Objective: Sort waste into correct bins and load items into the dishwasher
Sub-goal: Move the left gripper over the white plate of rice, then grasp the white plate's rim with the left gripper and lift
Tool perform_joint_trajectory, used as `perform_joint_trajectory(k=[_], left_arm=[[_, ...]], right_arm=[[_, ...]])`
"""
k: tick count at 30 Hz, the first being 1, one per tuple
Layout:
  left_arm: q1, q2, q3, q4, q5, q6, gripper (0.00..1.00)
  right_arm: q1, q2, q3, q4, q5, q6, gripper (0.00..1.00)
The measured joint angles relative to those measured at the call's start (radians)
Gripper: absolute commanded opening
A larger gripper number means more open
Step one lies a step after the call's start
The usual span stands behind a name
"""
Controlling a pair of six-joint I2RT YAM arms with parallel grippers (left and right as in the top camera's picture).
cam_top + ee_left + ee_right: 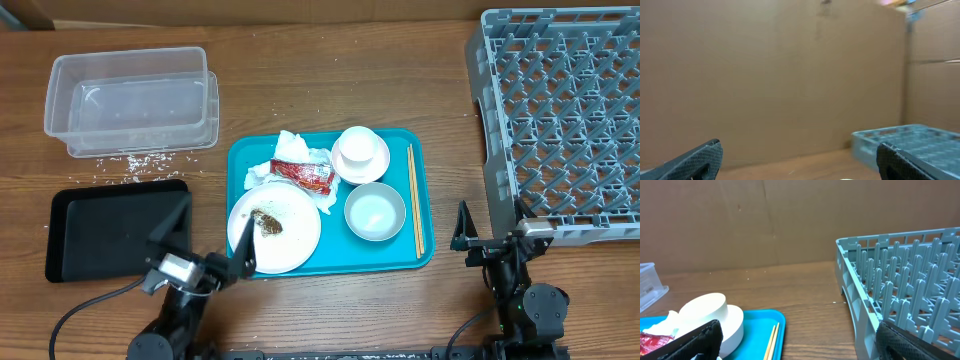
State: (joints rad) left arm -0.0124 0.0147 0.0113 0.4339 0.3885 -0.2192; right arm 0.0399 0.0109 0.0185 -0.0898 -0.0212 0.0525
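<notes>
Overhead view of the task at its start: by the look of it nothing is sorted or loaded yet, so every step remains.

The wood-grain surface [300, 80] carries the following:

- **Dish rack** [560, 110], at 2 o'clock. Square grey plastic, an open grid of upright pegs, empty.
- **Teal tray** [390, 255], at centre. Smooth, with rounded corners. It holds all the dishes and most of the waste.
- **Clear tub** [130, 100], at 10 o'clock. Glossy and rectangular, with nothing visible inside.
- **Black tray** [100, 235], at 8 o'clock. Shallow, matt and bare.
- **Left pincer** [208, 235], at 7 o'clock, and **right pincer** [490, 228], at 5 o'clock. Both stand wide apart and hold nothing.

On the teal tray, with positions given within the tray:

- **Plate** [290, 235], at 7 o'clock. Round, white and flecked.
- **Bowl** [375, 212], at 4 o'clock. White and upright.
- **Cup** [360, 153], at 1 o'clock. White, apparently upturned.
- **Napkin** [295, 150], at 11 o'clock. White and crumpled.
- **Wrapper** [305, 175]. Red and crinkled, lying on the napkin.
- **Chopsticks** [414, 200], along the 3 o'clock edge. Thin pale wood.
- **Food scrap** [268, 222], on the plate. Brown and irregular.

**Rice grains** [135, 160], white, lie scattered on the surface between the tub and the black tray.
</notes>
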Motion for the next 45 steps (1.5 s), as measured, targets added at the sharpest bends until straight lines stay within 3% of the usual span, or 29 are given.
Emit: perform_joint_trajectory(k=[3,6,12,16,19,22,26,30,37,38,40,41,45], left_arm=[[0.000,0.004,0.041,-0.100,0.042,-0.023,1.00],[0.000,0.072,0.185,-0.373,0.053,-0.014,1.00],[0.000,0.470,0.664,-0.850,0.071,0.128,1.00],[0.000,0.761,0.940,-1.036,0.176,0.166,1.00],[-0.008,0.926,1.039,-1.117,0.274,0.175,1.00],[-0.071,1.037,1.075,-1.212,0.224,0.159,1.00],[-0.241,1.135,1.079,-1.310,-0.039,0.052,1.00],[-0.427,1.206,1.079,-1.304,-0.279,-0.035,1.00],[-0.601,1.320,1.083,-1.253,-0.399,-0.091,1.00],[-0.610,1.345,1.084,-1.253,-0.410,-0.097,0.97],[-0.615,1.392,1.084,-1.258,-0.423,-0.126,0.72],[-0.615,1.416,1.084,-1.263,-0.429,-0.145,0.64],[-0.615,1.497,1.084,-1.283,-0.438,-0.206,0.62]], right_arm=[[0.000,0.000,0.000,0.000,0.000,0.000,1.00],[0.000,0.000,0.000,0.000,0.000,0.000,1.00],[0.000,0.000,0.000,0.000,0.000,0.000,1.00],[0.000,0.000,0.000,0.000,0.000,-0.001,1.00],[0.000,0.000,0.000,0.000,0.000,0.000,1.00],[0.000,0.000,0.000,0.000,0.000,0.000,1.00],[0.000,0.000,0.000,0.000,0.000,0.000,1.00],[0.000,0.000,0.000,0.000,0.000,0.000,1.00],[0.000,0.000,0.000,0.000,0.000,-0.001,1.00],[0.000,0.000,0.000,0.000,0.000,0.000,1.00],[0.000,0.000,0.000,0.000,0.000,0.000,1.00],[0.000,0.000,0.000,0.000,0.000,0.000,1.00],[0.000,0.000,0.000,0.000,0.000,0.000,1.00]])
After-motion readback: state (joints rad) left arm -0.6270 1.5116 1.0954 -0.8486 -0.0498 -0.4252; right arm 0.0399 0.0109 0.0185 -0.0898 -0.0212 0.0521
